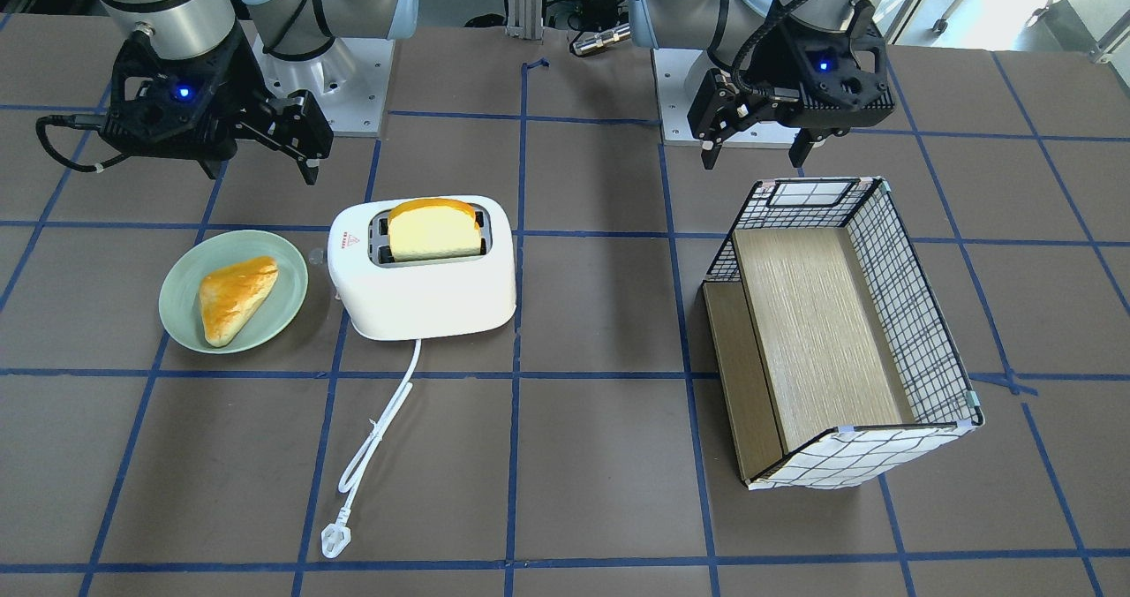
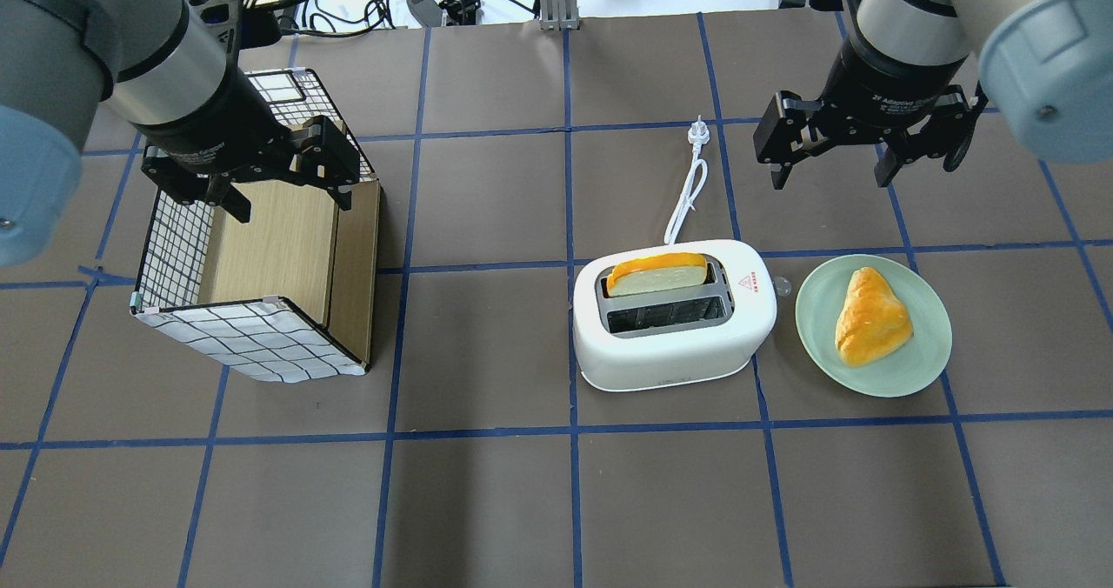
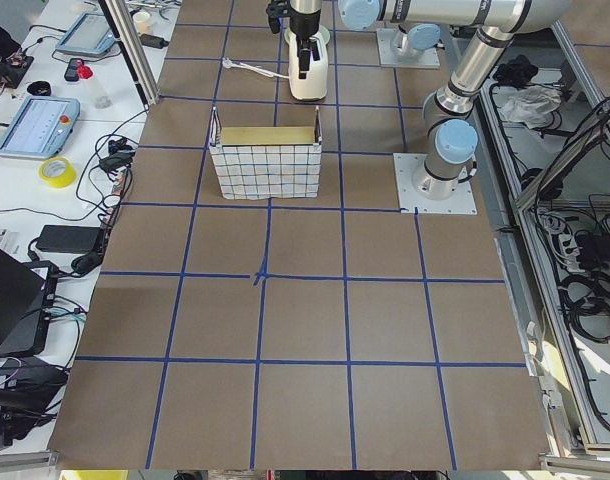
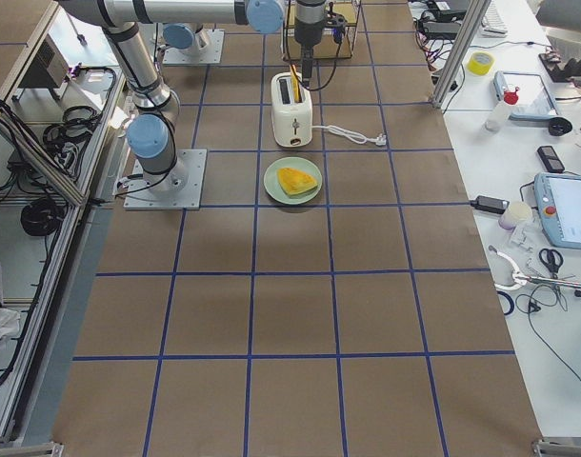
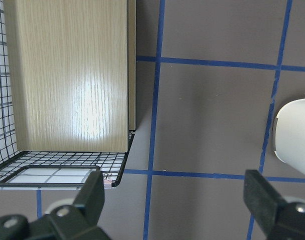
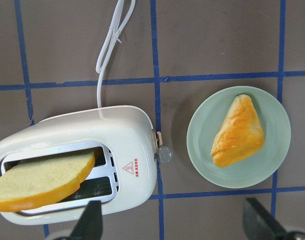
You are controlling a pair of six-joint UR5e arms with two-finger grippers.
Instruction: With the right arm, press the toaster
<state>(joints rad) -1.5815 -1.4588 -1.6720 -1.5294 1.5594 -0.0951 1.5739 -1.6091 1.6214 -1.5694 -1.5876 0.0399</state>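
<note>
The white toaster stands left of the table's middle in the front-facing view, with a slice of bread upright in one slot. Its side lever faces the plate. It also shows in the overhead view and the right wrist view. My right gripper is open and empty, high above the gap between toaster and plate; it also shows in the front-facing view and its own wrist view. My left gripper is open and empty above the basket.
A green plate holding a pastry lies right beside the toaster's lever end. The toaster's white cord and plug trail away across the table. A wire basket with a wooden floor stands under the left arm.
</note>
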